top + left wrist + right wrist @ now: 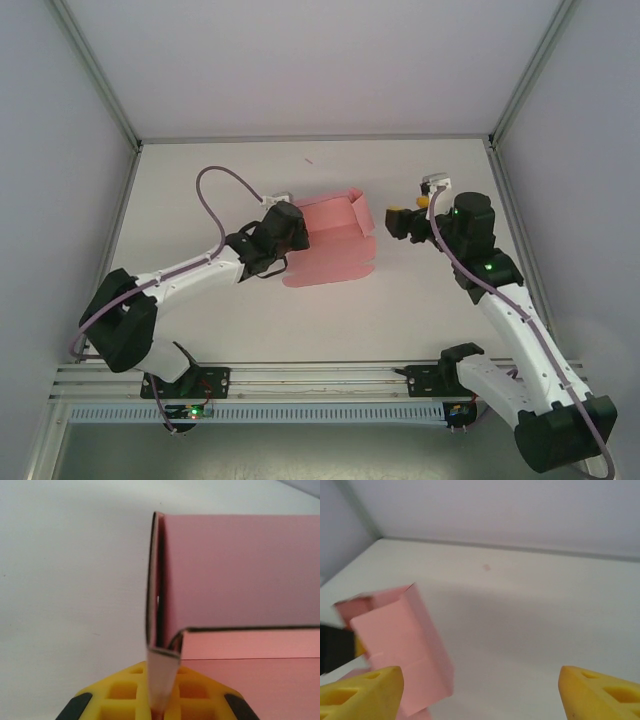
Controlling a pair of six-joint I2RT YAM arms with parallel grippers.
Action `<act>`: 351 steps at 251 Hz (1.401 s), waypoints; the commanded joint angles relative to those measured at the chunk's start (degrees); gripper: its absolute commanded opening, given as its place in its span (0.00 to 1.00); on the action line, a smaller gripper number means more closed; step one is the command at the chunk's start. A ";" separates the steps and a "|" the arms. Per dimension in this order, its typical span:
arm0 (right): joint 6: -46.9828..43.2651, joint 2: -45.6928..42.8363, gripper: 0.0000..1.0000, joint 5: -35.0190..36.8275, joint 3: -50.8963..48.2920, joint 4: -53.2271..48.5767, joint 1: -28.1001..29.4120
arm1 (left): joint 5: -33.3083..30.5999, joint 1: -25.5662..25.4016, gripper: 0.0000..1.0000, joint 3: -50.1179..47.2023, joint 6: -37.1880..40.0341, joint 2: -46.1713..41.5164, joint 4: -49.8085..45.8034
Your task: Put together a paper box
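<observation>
Left pincer (pixel 162 706) clamped, right pincer (pixel 480 695) spread.

A white table (pixel 400 320) enclosed by pale walls (pixel 300 60).

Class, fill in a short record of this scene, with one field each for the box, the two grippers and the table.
paper box: pink, partly folded, some walls raised, lying mid-table
left gripper: shut on a folded flap at the box's left side
right gripper: open, right of the box, not touching it
table: white, box resting on it
</observation>
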 commanded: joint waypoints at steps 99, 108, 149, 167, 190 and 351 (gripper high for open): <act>-8.26 10.33 0.67 -20.34 3.05 -1.24 -0.27 | 4.66 0.39 0.00 -2.60 4.99 -3.85 7.82; -8.62 10.51 0.66 -20.90 3.16 -1.27 -0.27 | 4.85 0.39 0.00 -2.53 5.08 -3.80 7.70; -9.36 10.83 0.56 -22.60 3.43 -0.85 -0.18 | 5.76 0.41 0.00 -2.24 5.79 -3.37 7.90; -9.69 11.61 0.53 -23.57 4.03 -1.06 0.32 | 6.46 0.39 0.00 -2.11 6.12 -2.99 8.15; -10.42 12.82 0.52 -21.15 5.02 -1.79 2.17 | 7.10 0.44 0.00 -1.65 5.96 -2.37 7.83; -3.92 23.21 0.14 48.80 9.13 3.35 22.02 | 5.51 -2.24 0.00 2.86 4.54 -0.08 1.09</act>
